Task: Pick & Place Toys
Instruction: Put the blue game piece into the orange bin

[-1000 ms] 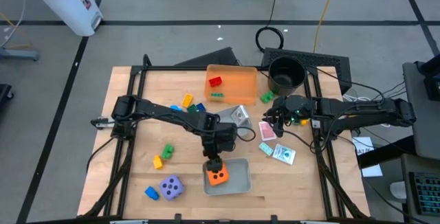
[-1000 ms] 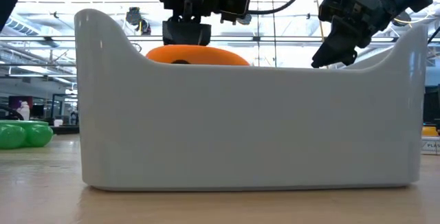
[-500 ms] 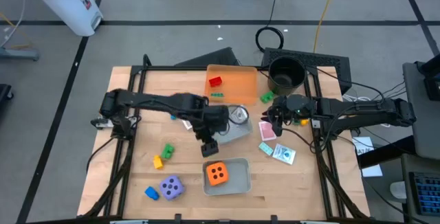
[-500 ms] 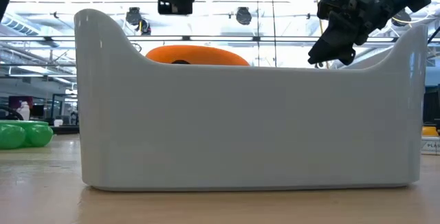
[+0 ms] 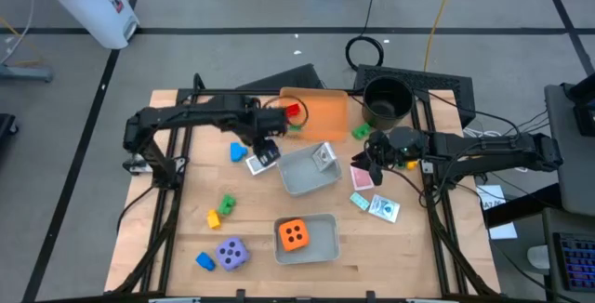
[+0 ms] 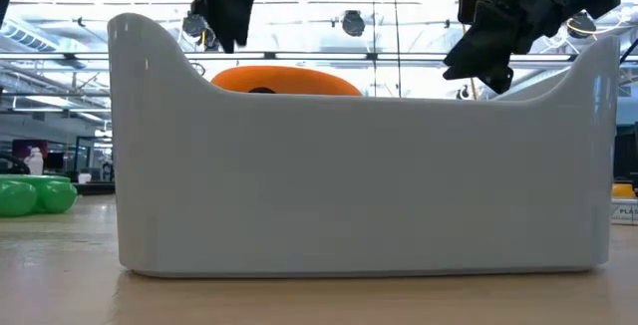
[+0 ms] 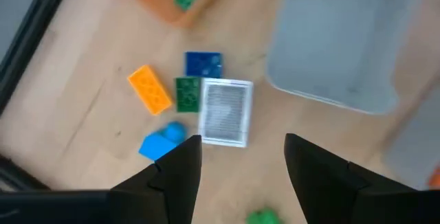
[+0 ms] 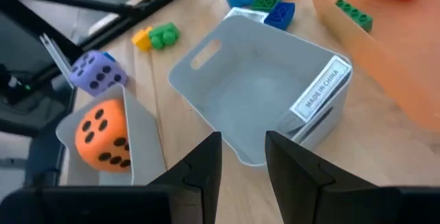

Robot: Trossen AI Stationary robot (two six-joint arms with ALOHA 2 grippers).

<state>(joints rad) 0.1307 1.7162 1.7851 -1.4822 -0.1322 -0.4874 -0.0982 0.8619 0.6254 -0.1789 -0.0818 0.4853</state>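
My left gripper (image 5: 265, 150) hangs open and empty above a white card (image 7: 225, 110) that lies flat on the table beside blue (image 7: 203, 64), green (image 7: 186, 93) and yellow (image 7: 149, 90) bricks. The orange die (image 5: 295, 235) sits in the near grey tray (image 5: 325, 247). The purple die (image 5: 231, 253) rests on the table to its left. My right gripper (image 5: 368, 165) hangs open and empty over a pink card (image 5: 361, 178). A red brick (image 5: 293, 111) and a green brick (image 5: 296, 128) lie in the orange tray (image 5: 321, 108).
A second grey tray (image 5: 307, 171) stands between the arms. A black pot (image 5: 386, 98) stands at the back right. Teal (image 5: 360, 201) and white (image 5: 384, 208) cards lie at the right. Green (image 5: 226, 204), yellow (image 5: 214, 217) and blue (image 5: 204, 261) bricks lie at the near left.
My left gripper has risen from the orange die in the near grey tray and gone toward the table's far left, passing over the white card. The die stays in the tray.
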